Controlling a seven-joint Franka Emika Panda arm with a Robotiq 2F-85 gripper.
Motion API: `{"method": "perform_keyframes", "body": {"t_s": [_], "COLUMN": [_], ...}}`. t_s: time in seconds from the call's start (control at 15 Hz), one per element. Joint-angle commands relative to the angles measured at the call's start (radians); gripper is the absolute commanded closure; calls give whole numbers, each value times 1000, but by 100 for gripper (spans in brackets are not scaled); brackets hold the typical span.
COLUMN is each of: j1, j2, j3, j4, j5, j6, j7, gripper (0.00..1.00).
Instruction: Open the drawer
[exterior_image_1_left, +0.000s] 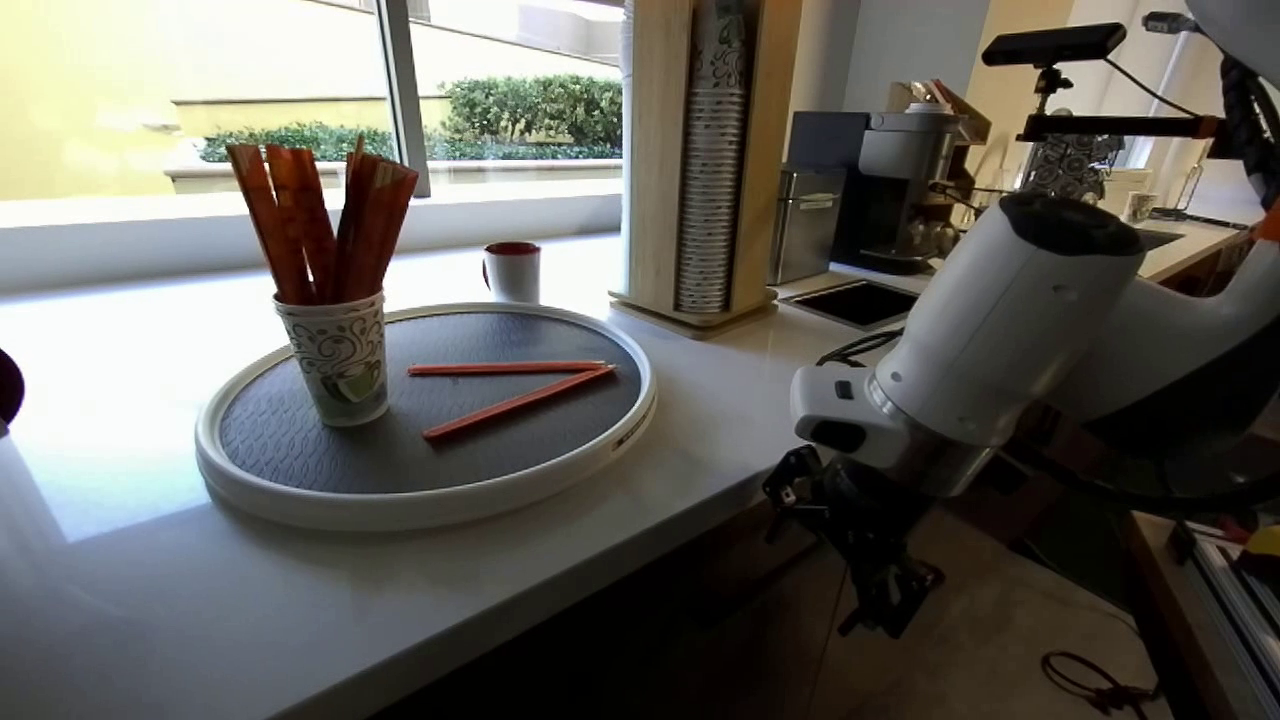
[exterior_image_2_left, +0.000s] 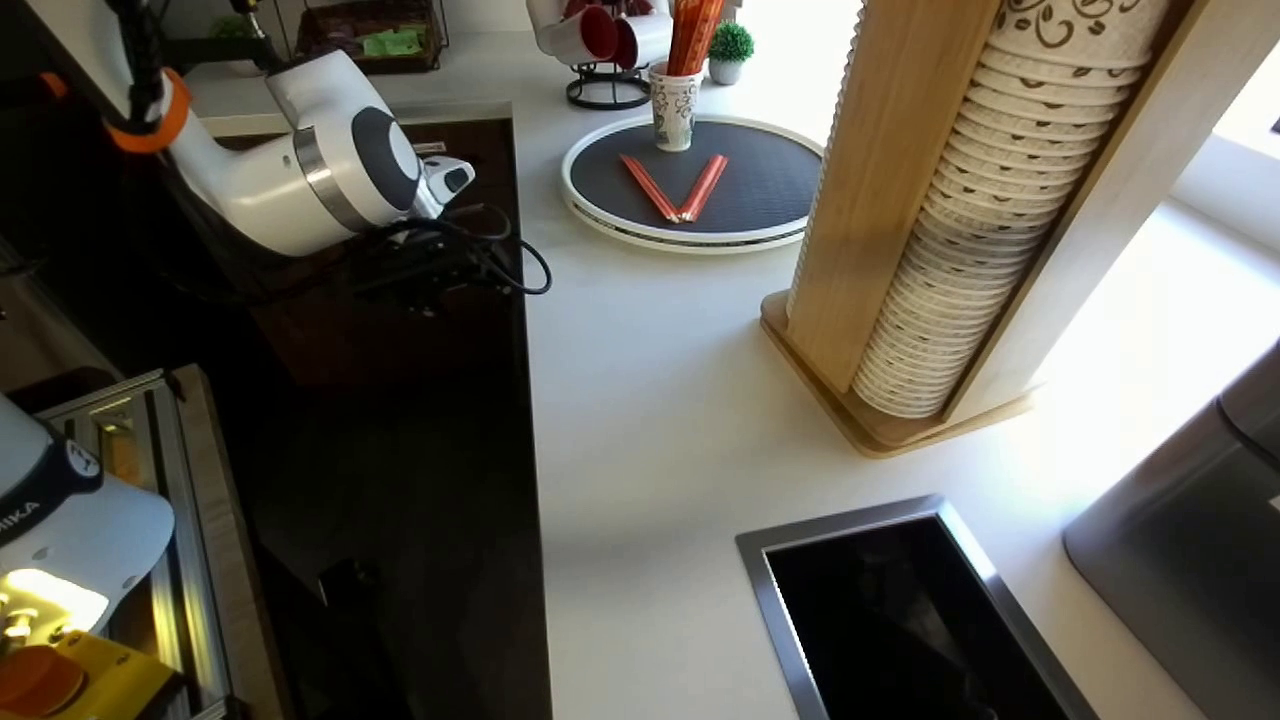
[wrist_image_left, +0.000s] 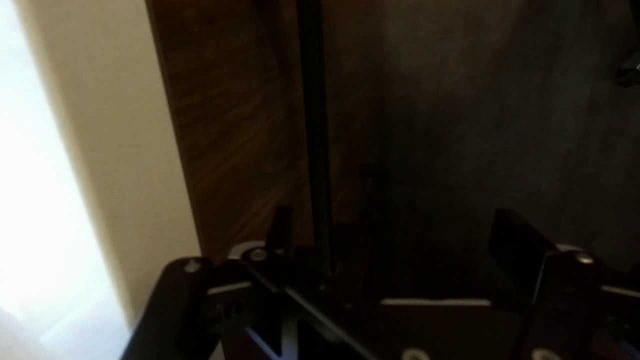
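The black two-fingered robot hand (wrist_image_left: 394, 215) hangs just outside the front edge of the smooth white surface (exterior_image_1_left: 720, 400), its fingers (wrist_image_left: 517, 245) spread wide with nothing gripped. The spread seems meant for the long, straight, dark bar (wrist_image_left: 316, 125), probably a handle, which in the wrist view passes between them, much nearer the finger on the surface's side. Whether that finger touches the bar or reaches behind it, I cannot tell. Below the front edge lies what I judge to be the drawer (wrist_image_left: 232, 135), a brown wood-grained panel carrying the bar; no interior shows, so it is probably not pulled out. A finger on each side of the bar should let the hand clamp or hook it, then draw away from the edge.

The white jointed arm (exterior_image_1_left: 1010, 320) slants in from the room side, presumably to pull outward without crossing the things above. Near the front edge and inner corner of the surface lies a round, white-rimmed, dark grey tray (exterior_image_1_left: 560, 430), likely there to corral the patterned paper cup (exterior_image_1_left: 345, 370) and two loose orange-red strips (exterior_image_1_left: 515, 403). The tall pale-wood dispenser (exterior_image_1_left: 660, 180) stands back from the front edge, probably sparing it any jolt.
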Motion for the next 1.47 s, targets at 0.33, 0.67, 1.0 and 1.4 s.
{"method": "perform_keyframes", "body": {"t_s": [0.33, 0.67, 1.0, 1.4], "j1": [28, 58, 90, 124], "j2": [51, 89, 150, 210], "j3": [-19, -47, -63, -93], "j4": [50, 93, 132, 188], "j5": [-42, -110, -175, -295], "j6": [-29, -28, -29, -30], "j7": [73, 159, 246, 342], "gripper": [0, 0, 0, 0]}}
